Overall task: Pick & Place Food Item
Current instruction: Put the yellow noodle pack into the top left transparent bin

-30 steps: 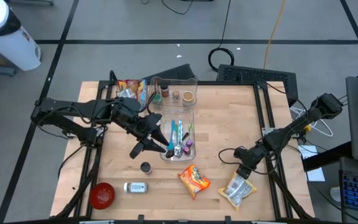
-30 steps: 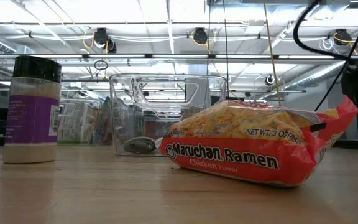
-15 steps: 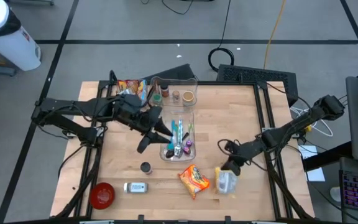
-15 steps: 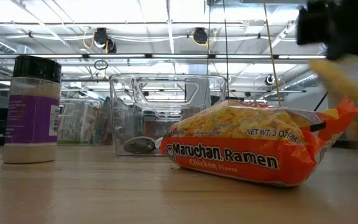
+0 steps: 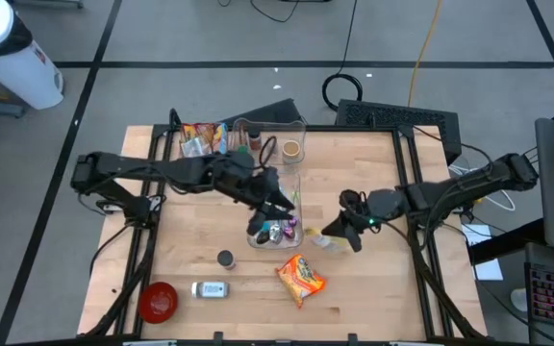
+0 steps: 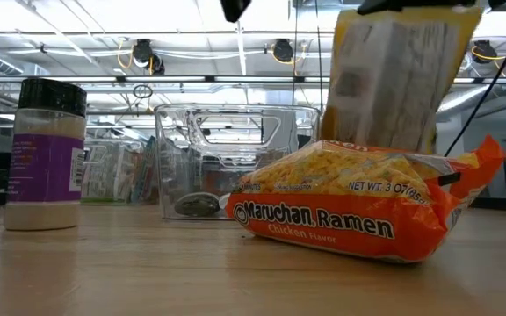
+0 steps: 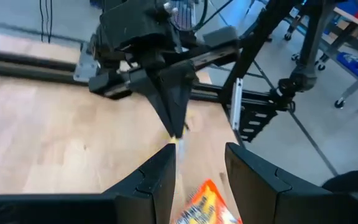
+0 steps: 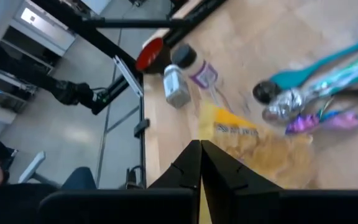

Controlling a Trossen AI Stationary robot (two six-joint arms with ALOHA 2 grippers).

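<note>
Nearest the front edge of the table, a red bowl and a small jar are lying side by side, with a dark-capped shaker standing just behind them. To their right the ramen pack is resting flat on the wood.

Just beyond the ramen, the right gripper is holding a pale yellow food bag in the air, fingers pinched fully together on its top edge; in the low view the bag is hanging above the ramen.

Beside it, the left gripper is hovering over the clear bin, fingers partly apart and holding nothing. Spoons and utensils are lying in the bin's near compartment.

At the far end, small jars are sitting in the bin, and snack packets are lying just left of it.
</note>
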